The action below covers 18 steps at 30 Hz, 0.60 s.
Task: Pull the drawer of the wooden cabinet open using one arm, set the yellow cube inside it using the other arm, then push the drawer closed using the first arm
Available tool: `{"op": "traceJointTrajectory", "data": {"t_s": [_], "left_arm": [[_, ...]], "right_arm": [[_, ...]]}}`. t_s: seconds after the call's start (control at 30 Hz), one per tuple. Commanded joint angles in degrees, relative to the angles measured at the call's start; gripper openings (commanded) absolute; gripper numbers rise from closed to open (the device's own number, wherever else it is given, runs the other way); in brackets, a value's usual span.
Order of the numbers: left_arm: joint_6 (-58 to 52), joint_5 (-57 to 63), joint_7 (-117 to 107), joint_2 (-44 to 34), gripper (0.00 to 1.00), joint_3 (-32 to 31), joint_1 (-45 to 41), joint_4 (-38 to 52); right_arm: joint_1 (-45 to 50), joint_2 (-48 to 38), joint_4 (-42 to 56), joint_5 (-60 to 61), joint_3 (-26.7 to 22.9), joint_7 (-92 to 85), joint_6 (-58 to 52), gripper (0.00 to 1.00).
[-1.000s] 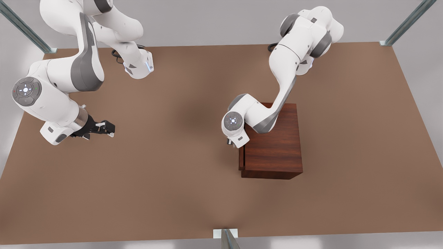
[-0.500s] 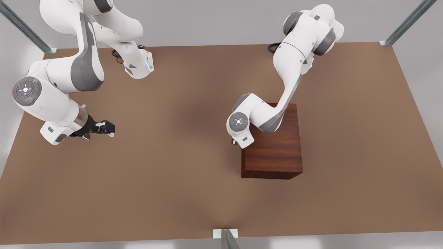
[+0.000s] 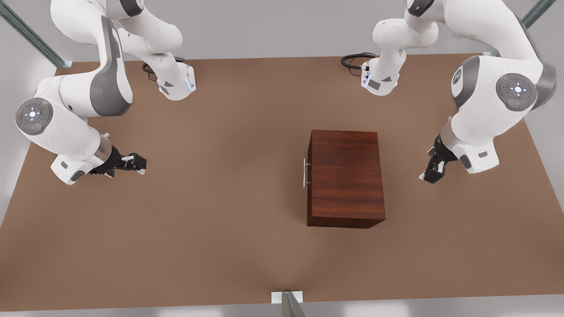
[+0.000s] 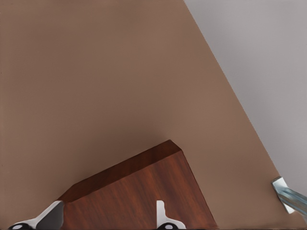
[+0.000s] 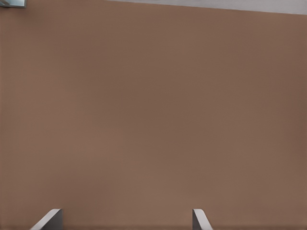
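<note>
Now the drawer sits flush in the wooden cabinet (image 3: 346, 176), its handle (image 3: 304, 172) exposed. The left tool (image 3: 432, 175) has withdrawn behind the cabinet, released. The right tool (image 3: 137, 164) waits, released. The yellow cube is presumably enclosed; the task appears complete.

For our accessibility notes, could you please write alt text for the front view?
A wooden cabinet stands on a brown table, its drawer shut. The left gripper and right gripper hover open on either side, clear of it.
</note>
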Motion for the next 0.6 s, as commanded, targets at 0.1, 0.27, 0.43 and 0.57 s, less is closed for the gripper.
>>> {"op": "traceJointTrajectory", "data": {"t_s": [0.1,0.27,0.43,0.57], "left_arm": [[-4.41,4.3,67.5,-1.36,1.0,-0.08,-1.54,-2.24],[-4.49,3.07,69.87,-1.8,1.0,0.01,-1.18,-2.24],[-4.49,3.07,70.05,-1.8,1.0,0.01,-1.36,-2.15],[-4.49,3.07,69.87,-1.53,1.0,0.09,-1.54,-2.15]], "right_arm": [[0.0,-0.07,0.03,0.04,0.01,-0.24,-0.11,1.0],[0.0,-0.07,0.03,0.04,0.01,-0.16,-0.11,1.0],[0.0,-0.07,0.03,0.04,0.01,-0.24,-0.11,1.0],[0.0,-0.07,0.03,0.04,0.01,-0.24,-0.11,1.0]]}}
